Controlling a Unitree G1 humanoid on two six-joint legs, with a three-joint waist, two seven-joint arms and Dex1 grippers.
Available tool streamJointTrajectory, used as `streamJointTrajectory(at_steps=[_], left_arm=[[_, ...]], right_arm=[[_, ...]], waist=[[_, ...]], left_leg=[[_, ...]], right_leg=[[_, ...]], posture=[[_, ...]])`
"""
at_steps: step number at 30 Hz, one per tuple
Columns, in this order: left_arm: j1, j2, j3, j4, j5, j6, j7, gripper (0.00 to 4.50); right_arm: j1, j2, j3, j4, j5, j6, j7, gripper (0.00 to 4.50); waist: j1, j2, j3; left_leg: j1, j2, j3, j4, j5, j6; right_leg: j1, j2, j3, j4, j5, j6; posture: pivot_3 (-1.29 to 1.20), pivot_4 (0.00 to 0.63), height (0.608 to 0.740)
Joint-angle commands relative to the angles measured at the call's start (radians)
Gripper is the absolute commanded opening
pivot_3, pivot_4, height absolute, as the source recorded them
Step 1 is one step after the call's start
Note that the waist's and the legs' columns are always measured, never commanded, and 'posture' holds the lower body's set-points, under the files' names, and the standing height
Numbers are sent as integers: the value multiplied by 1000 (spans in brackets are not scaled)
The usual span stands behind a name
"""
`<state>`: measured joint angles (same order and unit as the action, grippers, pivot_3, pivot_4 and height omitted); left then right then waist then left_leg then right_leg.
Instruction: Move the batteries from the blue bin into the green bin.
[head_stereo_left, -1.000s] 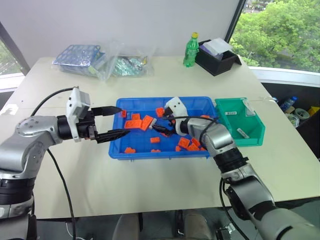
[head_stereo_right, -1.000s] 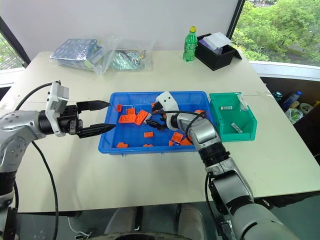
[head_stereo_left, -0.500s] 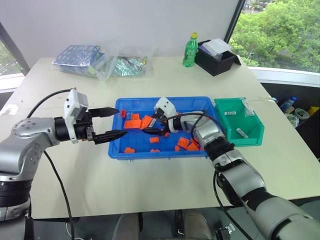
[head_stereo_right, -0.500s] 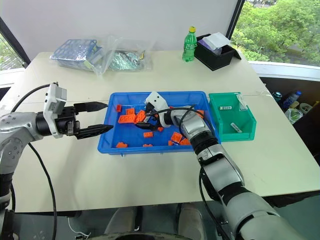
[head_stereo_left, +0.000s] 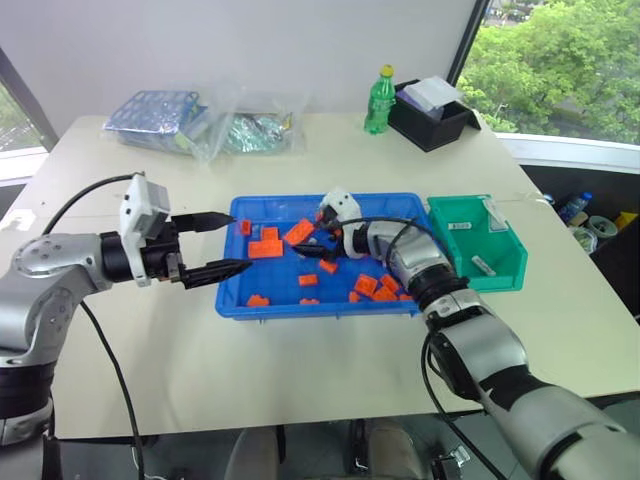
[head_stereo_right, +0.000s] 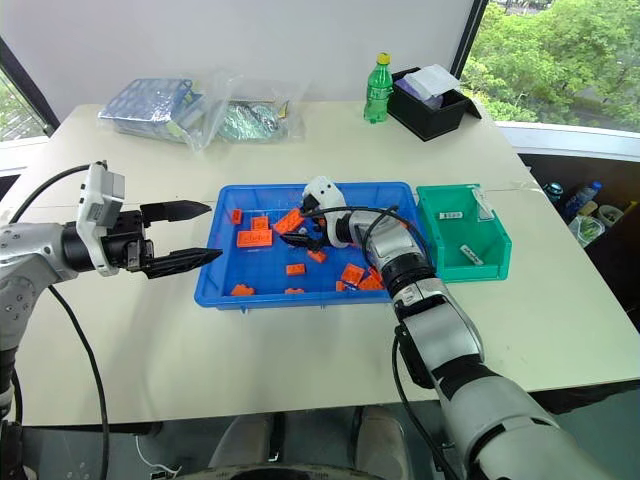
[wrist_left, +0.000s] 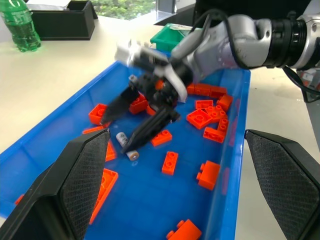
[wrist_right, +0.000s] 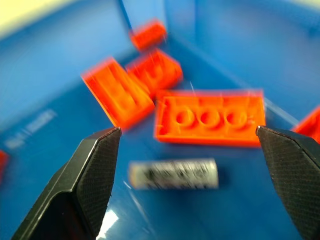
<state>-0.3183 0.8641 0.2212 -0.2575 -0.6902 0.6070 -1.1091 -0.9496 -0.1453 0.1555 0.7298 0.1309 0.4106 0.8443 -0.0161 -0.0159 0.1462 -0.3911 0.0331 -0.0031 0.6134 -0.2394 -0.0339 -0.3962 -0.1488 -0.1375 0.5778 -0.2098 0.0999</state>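
One battery (wrist_right: 173, 174), a small silver-grey cylinder, lies on the floor of the blue bin (head_stereo_left: 312, 312) among orange bricks (head_stereo_left: 265, 248). My right gripper (head_stereo_left: 308, 246) is low inside the bin, open, with the battery (wrist_left: 125, 144) lying between its spread fingers near one fingertip, untouched. My left gripper (head_stereo_left: 240, 241) hovers open and empty at the bin's left rim, pointing into it. The green bin (head_stereo_left: 500, 272) stands against the blue bin's right end.
A green bottle (head_stereo_left: 380, 100) and a black box (head_stereo_left: 436, 116) stand at the back right of the table. Clear plastic bags (head_stereo_left: 215, 122) lie at the back left. Several orange bricks (wrist_left: 206, 118) crowd the blue bin's right half.
My right gripper has moved left and slightly deeper across the blue bin, staying open, and now straddles the battery. The left gripper has drawn back slightly to the left.
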Motion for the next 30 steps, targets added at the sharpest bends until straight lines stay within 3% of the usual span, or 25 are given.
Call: streamJointTrajectory(at_steps=[1, 9, 17, 30], left_arm=[[-20, 12, 20, -17, -19, 1, 0, 4500], [-47, 11, -4, 6, -9, -5, -22, 4500], [-61, 8, -6, 14, -3, -8, -24, 4500], [-60, 8, 1, 12, -3, -10, -16, 4500]], right_arm=[[49, -18, -19, -232, 49, 130, 2, 4437], [121, -31, 20, -309, 20, 171, -35, 4437], [64, -3, 11, -90, -16, 74, -85, 4437], [53, 26, 25, 26, -51, -14, -90, 4437]], waist=[[1, 0, 0], [3, 0, 0], [2, 0, 0], [2, 0, 0]], left_leg=[[0, 0, 0, 0, 0, 0], [0, 0, 0, 1, 0, 0], [0, 0, 0, 0, 0, 0], [0, 0, 0, 1, 0, 0]], right_leg=[[0, 0, 0, 0, 0, 0], [-3, -1, 0, -1, -1, -2], [-1, 0, 0, 0, -1, -1], [-1, 0, 0, 0, -1, -1]], posture=[[0, 150, 723], [0, 150, 723], [0, 150, 723], [0, 150, 723]])
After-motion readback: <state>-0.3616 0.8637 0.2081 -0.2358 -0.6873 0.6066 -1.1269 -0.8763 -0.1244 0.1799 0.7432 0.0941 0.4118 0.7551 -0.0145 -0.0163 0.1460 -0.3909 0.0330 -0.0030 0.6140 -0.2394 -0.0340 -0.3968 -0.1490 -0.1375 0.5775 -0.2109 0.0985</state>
